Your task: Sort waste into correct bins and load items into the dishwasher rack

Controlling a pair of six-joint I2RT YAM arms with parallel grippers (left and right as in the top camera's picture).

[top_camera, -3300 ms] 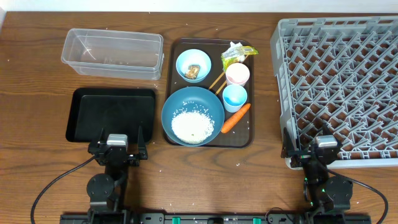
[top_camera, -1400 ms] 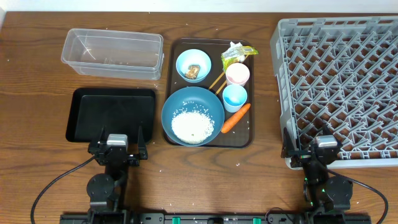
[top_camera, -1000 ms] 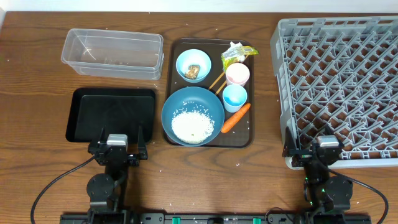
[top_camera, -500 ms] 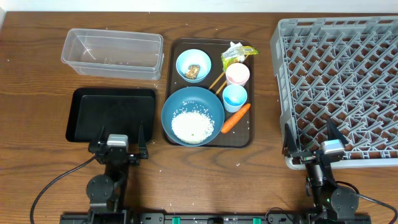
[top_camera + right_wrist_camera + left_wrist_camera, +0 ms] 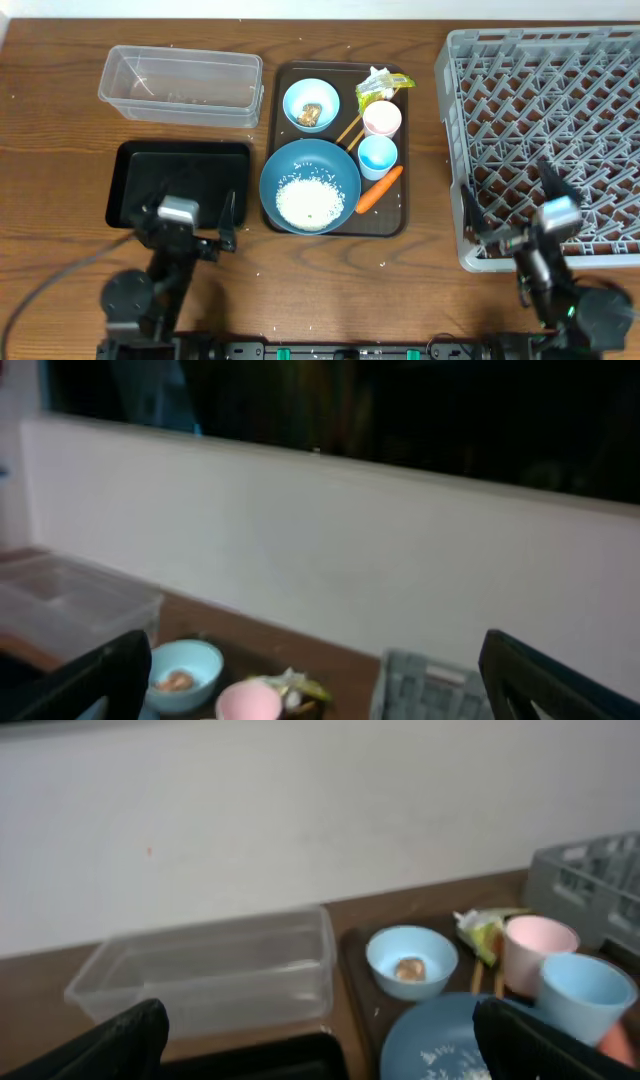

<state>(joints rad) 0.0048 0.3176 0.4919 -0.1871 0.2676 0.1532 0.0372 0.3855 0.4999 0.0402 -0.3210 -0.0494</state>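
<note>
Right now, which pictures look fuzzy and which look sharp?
Overhead view: the large dark-blue bowl is crisp, but the left arm and right arm are smeared. Left wrist view: everything is soft, even the small light-blue bowl. Right wrist view: dim and blurry, with a dark band across the top.

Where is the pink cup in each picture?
Overhead: the pink cup is right of middle near the top, just above the blue cup.
Left wrist: the cup is on the right side, behind the blue cup.
Right wrist: the cup is at the bottom edge, left of middle.
Shared landmark: the small bowl sits to its left in every view.
</note>
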